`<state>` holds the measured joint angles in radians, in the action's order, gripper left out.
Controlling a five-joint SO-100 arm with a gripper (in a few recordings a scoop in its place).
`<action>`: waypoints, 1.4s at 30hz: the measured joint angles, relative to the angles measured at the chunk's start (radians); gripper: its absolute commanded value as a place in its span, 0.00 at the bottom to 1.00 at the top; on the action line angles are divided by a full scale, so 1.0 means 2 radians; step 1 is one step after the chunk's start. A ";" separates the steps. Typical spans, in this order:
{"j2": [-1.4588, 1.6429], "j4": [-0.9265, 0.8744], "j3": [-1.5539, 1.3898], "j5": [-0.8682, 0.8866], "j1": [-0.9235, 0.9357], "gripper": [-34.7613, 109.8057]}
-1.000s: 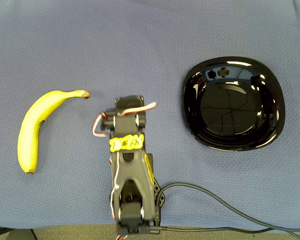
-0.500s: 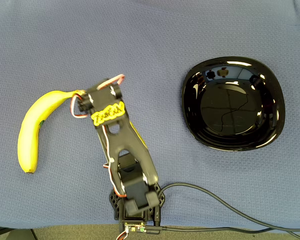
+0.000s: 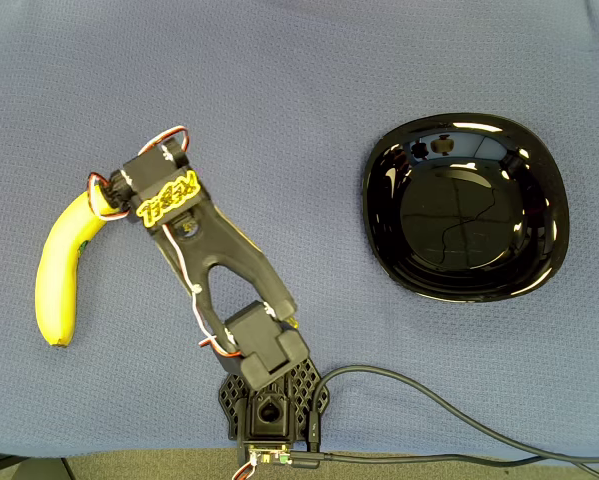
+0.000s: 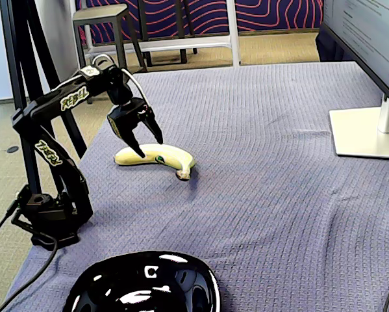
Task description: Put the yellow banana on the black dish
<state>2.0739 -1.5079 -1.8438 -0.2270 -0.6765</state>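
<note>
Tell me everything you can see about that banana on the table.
The yellow banana is a single curved fruit, bright yellow, with a brown stem tip and a small green sticker on its side. It lies flat on the blue-grey woven cloth, well apart from the black dish. The robot's hand hangs part open above its stem end, fingers pointing down; whether they touch the peel cannot be told.

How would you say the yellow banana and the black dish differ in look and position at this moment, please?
The yellow banana is a long, curved, matte fruit, while the black dish is a rounded-square, glossy, shallow vessel with bright reflections. The banana lies under the part-open gripper, whose fingers point down; the dish sits apart, far from the arm. In the overhead view, the banana is at left, the dish at right. Both rest on the blue tablecloth.
</note>
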 measured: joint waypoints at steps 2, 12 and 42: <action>0.000 -0.003 0.001 0.002 0.002 0.35; 0.140 0.021 -0.107 0.014 0.081 0.34; 0.228 0.069 -0.175 0.049 0.142 0.38</action>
<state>2.5295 -1.3698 -2.1936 -0.1289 -0.3927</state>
